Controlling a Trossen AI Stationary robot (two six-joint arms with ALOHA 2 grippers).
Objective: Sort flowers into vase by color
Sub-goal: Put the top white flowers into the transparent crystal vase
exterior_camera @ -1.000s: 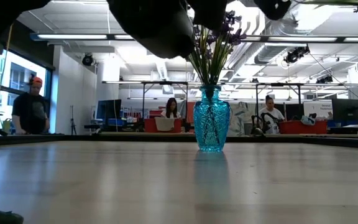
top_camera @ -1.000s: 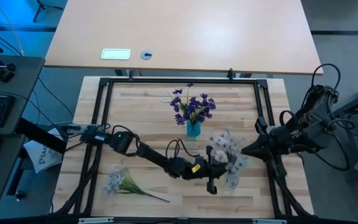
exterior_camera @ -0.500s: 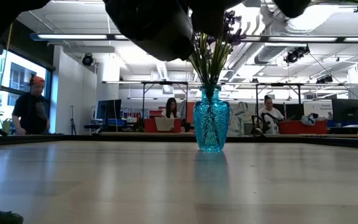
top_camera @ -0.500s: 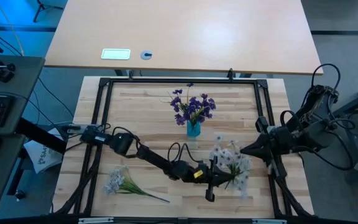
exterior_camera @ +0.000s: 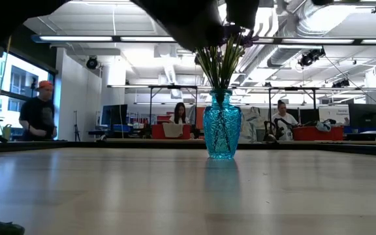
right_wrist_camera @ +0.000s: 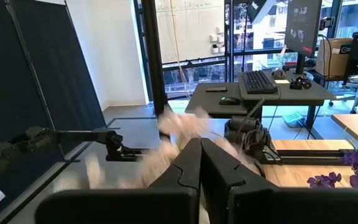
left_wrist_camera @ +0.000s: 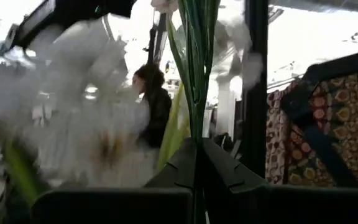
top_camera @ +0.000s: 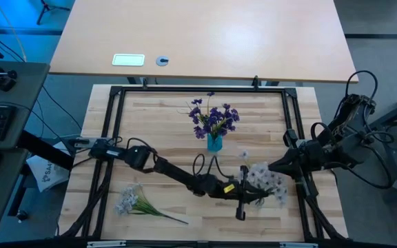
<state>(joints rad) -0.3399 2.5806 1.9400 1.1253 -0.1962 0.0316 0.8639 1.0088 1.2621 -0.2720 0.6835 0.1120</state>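
A blue glass vase point(top_camera: 214, 142) point(exterior_camera: 222, 128) stands at the table's middle and holds purple flowers point(top_camera: 213, 118). My left gripper point(top_camera: 245, 192) point(left_wrist_camera: 196, 155) is right of and nearer than the vase, shut on a bunch of white flowers point(top_camera: 265, 182). A second white bunch point(top_camera: 132, 201) lies flat on the wood at the near left. My right gripper point(top_camera: 271, 167) point(right_wrist_camera: 199, 149) hangs shut and bare above the table's right side, just beyond the held blooms. My left gripper pinches the green stems point(left_wrist_camera: 194, 127) of the white bunch between its two fingers. It comes from the table's left, slanting a little upward. The stems run on past the fingertips, and the blooms point(left_wrist_camera: 82, 118) spread beyond them toward the table's right. The bunch is clear of the table.
A black metal frame point(top_camera: 109, 138) rims the wooden tabletop. A larger desk point(top_camera: 205, 34) stands beyond the far edge. People point(exterior_camera: 39, 111) stand or sit in the room behind. Bare wood lies between the vase and the near-left bunch.
My left gripper has swung toward the table's right edge with the white bunch and has tipped, so the blooms now sit farther right and a little nearer. The vase and the lying bunch stayed put.
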